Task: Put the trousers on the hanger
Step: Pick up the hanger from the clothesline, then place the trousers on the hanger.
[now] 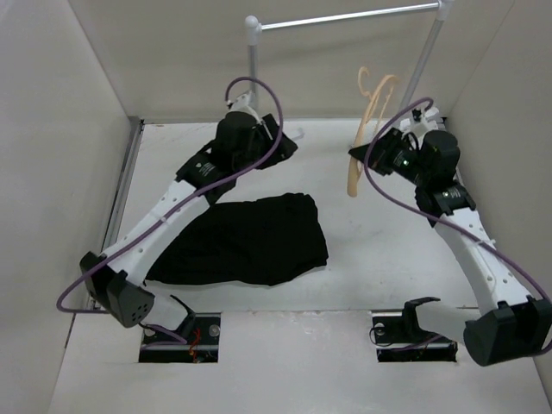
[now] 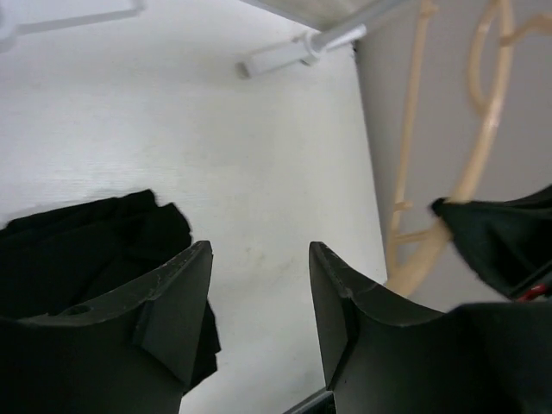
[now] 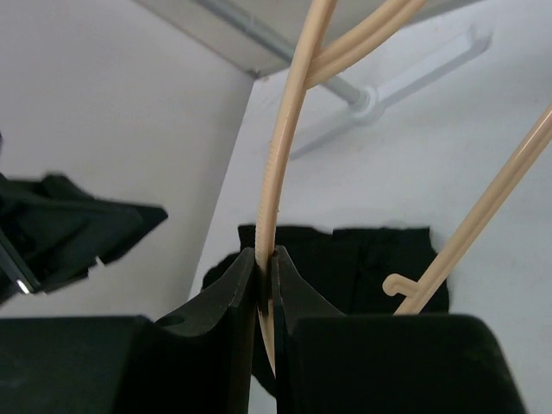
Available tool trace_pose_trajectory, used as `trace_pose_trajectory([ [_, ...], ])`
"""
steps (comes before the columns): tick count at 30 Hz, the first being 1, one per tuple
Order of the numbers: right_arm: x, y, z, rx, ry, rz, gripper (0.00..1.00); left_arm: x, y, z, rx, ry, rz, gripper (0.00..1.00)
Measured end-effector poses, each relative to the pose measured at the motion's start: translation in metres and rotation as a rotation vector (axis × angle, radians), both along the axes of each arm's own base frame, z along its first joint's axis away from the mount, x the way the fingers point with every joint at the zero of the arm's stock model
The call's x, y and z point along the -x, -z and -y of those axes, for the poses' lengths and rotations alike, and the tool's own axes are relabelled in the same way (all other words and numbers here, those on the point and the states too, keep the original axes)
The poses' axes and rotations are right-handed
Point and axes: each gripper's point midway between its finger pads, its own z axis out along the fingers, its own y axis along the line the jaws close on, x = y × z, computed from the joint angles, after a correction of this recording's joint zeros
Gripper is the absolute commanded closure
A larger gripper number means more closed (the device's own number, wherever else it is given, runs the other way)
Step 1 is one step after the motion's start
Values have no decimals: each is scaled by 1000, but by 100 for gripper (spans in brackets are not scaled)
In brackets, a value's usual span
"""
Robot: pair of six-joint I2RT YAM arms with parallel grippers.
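From here the trousers (image 1: 246, 241) are the nearest thing, a crumpled black heap flat on the worktop (image 1: 379, 250), left of centre and just right of the left arm. Nothing touches them.

Just past their far edge the left pincer (image 2: 259, 259) hovers over bare worktop. Its jaws stand apart and released, with nothing between them. In its wrist view the trousers' edge sits under the left finger.

Further right, the right pincer (image 3: 266, 259) is clenched on a thin tan bar of the hanger (image 3: 276, 155). The hanger is held up off the worktop, roughly on end and well apart from the trousers.

Behind both pincers, at the far edge, stands the rail (image 1: 345, 17).
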Motion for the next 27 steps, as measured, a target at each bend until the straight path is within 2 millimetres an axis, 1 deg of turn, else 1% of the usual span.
trace_pose_trajectory([
  [3,29,31,-17,20,-54,-43,89,1,-4,40,-11,89,4,48],
  [6,54,67,-31,53,-97,-110,89,2,0,79,-33,169,-3,44],
  [9,76,100,-40,99,-126,-178,89,4,10,110,-64,231,-15,42],
  [11,87,115,-44,124,-137,-208,89,9,22,127,-90,268,-33,42],
  [14,98,122,-47,146,-144,-220,89,17,45,143,-136,307,-75,43],
  [17,103,122,-48,156,-140,-205,89,22,69,151,-179,328,-119,46],
  [20,106,120,-46,163,-130,-192,89,25,87,157,-210,338,-147,49],
  [23,108,119,-44,169,-123,-187,89,24,98,160,-232,331,-159,60],
  [27,110,120,-40,182,-117,-186,89,20,101,162,-237,312,-150,84],
])
